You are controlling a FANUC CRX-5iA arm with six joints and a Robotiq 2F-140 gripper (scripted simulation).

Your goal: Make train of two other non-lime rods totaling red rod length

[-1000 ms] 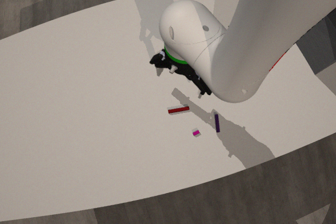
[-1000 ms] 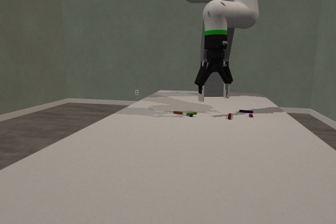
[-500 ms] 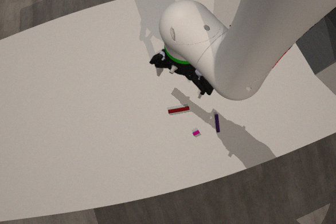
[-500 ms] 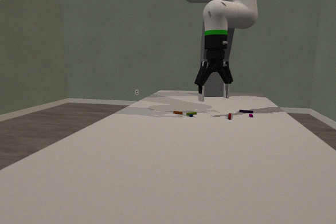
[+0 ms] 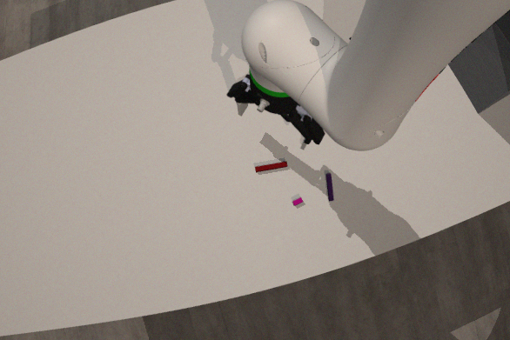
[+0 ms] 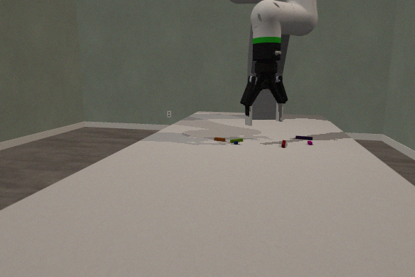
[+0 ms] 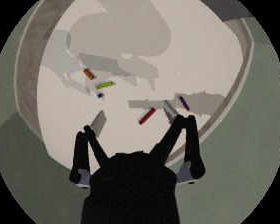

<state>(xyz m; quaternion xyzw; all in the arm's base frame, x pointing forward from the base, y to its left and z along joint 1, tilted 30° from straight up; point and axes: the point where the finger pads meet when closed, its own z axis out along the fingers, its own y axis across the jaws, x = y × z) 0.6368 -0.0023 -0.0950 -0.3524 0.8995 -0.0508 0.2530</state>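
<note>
My gripper (image 6: 263, 118) hangs open and empty well above the table, behind the rods; it also shows in the top view (image 5: 278, 123) and in the wrist view (image 7: 134, 123). The red rod (image 5: 271, 167) lies flat, also in the exterior view (image 6: 283, 143) and the wrist view (image 7: 145, 116). The purple rod (image 5: 330, 186) (image 7: 183, 103) lies to its right, also seen from the front (image 6: 304, 137) and from the wrist. The small magenta rod (image 5: 298, 202) lies near both (image 6: 309, 142). The orange rod (image 6: 219, 139), the lime rod (image 6: 236, 140) and the tiny blue rod (image 6: 236, 142) lie in a group to the left; the wrist view shows orange (image 7: 88, 75), lime (image 7: 104, 86) and blue (image 7: 100, 95).
The arm's white elbow (image 5: 348, 57) covers part of the table in the top view and hides the orange, lime and blue rods there. The table's edges run near the rods at the right side.
</note>
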